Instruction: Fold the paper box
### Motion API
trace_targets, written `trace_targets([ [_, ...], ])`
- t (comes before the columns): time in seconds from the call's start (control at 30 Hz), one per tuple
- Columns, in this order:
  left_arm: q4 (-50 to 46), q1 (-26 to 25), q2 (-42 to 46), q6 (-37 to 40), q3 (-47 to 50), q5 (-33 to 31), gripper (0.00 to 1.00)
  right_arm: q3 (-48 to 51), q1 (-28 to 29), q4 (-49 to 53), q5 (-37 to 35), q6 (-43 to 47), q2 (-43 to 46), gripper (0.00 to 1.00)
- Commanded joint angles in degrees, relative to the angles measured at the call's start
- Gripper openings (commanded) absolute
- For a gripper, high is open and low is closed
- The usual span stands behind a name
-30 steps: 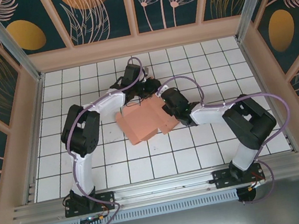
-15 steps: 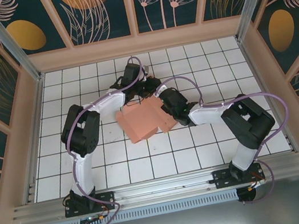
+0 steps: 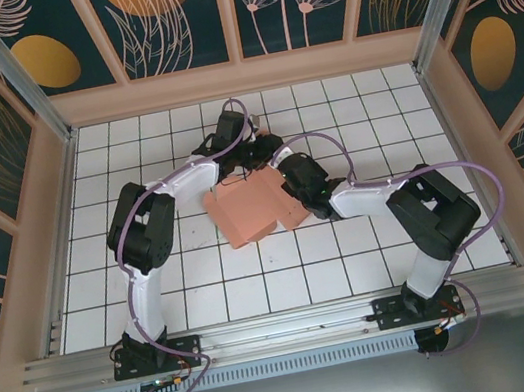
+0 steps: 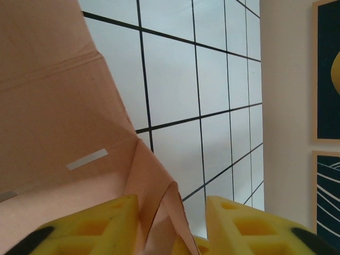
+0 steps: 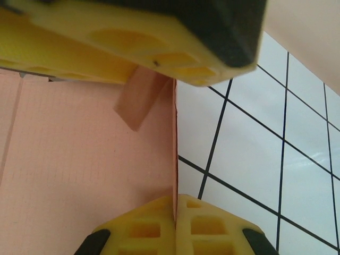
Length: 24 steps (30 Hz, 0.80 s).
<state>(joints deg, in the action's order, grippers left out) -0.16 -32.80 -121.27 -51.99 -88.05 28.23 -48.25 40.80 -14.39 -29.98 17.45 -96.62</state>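
1. Your top external view looks steeply down from above and behind the arm bases, which sit at the frame's bottom.
2. Both wrist views sit very close, sharing the paper box (image 3: pixel 252 208) and tiled floor (image 4: pixel 223 106).

White tiled table top (image 3: pixel 373 247) with black grid lines, beige surround walls (image 3: pixel 241 76), dark floral panels (image 3: pixel 179 13) beyond, aluminium rail (image 3: pixel 286 329) along near edge.

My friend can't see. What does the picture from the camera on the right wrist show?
A pink paper box wall stands on edge between the right pincer's two yellow fingers, one on each side. A small flap sticks out near the left pincer's finger at the top, and the white tiled table lies to the right.
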Motion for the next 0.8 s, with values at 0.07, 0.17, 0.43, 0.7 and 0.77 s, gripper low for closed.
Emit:
trace_targets([
  [0.07, 1.7, -0.7, -0.6, 0.0, -0.4, 2.3, 0.12, -1.2, 0.8, -1.1, 0.2, 0.1, -0.8, 0.0],
  [0.17, 1.7, -0.7, -0.2, 0.3, -0.3, 1.8, 0.13, -1.0, 0.7, -1.2, 0.2, -0.1, -0.7, 0.0],
  [0.43, 1.7, 0.1, 5.8, 4.6, 4.5, -4.2, 0.79, 1.1, -1.8, -1.6, 3.2, -1.9, 1.0, 0.0],
  [0.7, 8.5, 5.5, 18.0, 10.4, 18.7, -13.6, 0.99, 6.0, -4.2, -5.6, 9.8, -1.3, 6.0, 0.0],
  [0.77, 9.4, 7.3, 20.4, 10.8, 21.0, -14.5, 0.99, 5.9, -4.3, -5.5, 9.6, -0.3, 6.1, 0.0],
])
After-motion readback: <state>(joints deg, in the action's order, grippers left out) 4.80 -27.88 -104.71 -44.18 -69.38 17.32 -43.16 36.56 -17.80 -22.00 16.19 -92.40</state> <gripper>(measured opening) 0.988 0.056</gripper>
